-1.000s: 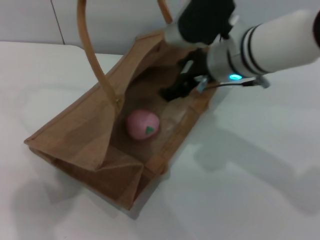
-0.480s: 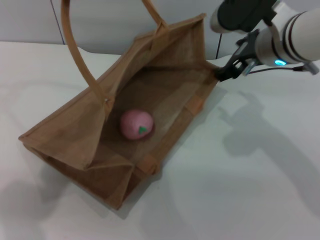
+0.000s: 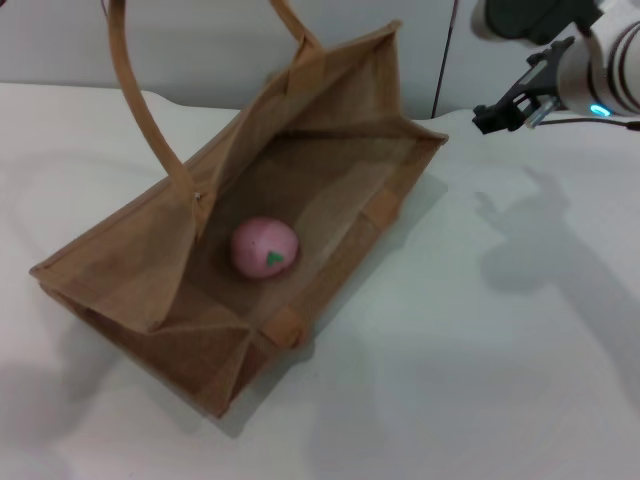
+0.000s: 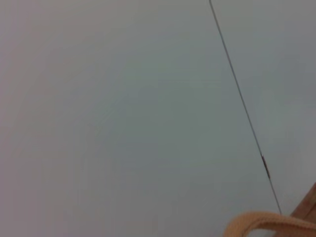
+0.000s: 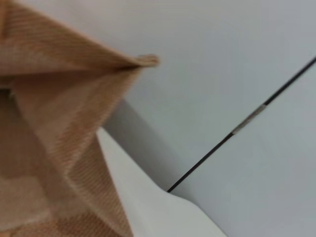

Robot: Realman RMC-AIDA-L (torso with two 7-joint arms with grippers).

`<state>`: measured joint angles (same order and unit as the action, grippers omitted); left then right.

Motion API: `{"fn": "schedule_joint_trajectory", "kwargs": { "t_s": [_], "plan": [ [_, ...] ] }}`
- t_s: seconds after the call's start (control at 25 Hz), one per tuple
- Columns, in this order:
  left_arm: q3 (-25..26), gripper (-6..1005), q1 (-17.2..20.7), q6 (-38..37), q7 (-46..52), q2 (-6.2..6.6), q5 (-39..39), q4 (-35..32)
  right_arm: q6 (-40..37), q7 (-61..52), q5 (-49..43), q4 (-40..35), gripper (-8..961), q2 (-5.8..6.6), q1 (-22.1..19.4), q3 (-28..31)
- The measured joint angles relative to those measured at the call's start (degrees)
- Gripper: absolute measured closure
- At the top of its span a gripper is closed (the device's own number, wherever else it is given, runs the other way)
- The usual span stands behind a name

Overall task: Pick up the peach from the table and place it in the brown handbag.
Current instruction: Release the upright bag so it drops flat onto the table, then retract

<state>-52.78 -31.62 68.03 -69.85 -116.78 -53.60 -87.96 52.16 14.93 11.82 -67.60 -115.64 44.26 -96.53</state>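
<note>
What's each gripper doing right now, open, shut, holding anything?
Right gripper: raised above the table, past the brown handbag's far corner, holding nothing; open.
Left gripper: not in view.
Peach: inside the bag.

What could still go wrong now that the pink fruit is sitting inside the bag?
The brown handbag lies tipped on the table, mouth wide open, so the round peach might roll along the inside if the bag is nudged. One arched handle rises out of the top of the head view on the robot's left; if anything there tugs it, the bag would shift. The right gripper is off to the bag's right, above the table, so snagging there looks unlikely.
</note>
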Motion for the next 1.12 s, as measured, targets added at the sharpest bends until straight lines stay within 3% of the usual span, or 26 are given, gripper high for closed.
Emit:
{"fn": "schedule_joint_trajectory", "kwargs": {
  "t_s": [0.48, 0.6, 0.8, 1.12],
  "plan": [
    [0.2, 766, -2.1, 0.2, -1.3, 0.18, -5.8, 8.4, -2.8, -0.6, 0.2, 0.2, 71, -0.19, -0.9, 2.2],
    [-0.2, 526, -2.6, 1.2, -3.2, 0.17, -9.2, 10.7, -2.9, -0.6, 0.3, 0.3, 71, -0.20, -0.9, 2.2],
    [0.2, 319, -3.0, 3.2, -5.9, 0.27, -13.1, 13.5, -3.2, -0.7, 0.3, 0.4, 71, -0.26, -0.8, 2.2],
    [-0.1, 169, -4.1, 7.8, -11.0, 0.22, -18.3, 18.0, -3.7, -0.8, 0.2, 1.0, 72, -0.28, -0.8, 2.2]
  ]
}}
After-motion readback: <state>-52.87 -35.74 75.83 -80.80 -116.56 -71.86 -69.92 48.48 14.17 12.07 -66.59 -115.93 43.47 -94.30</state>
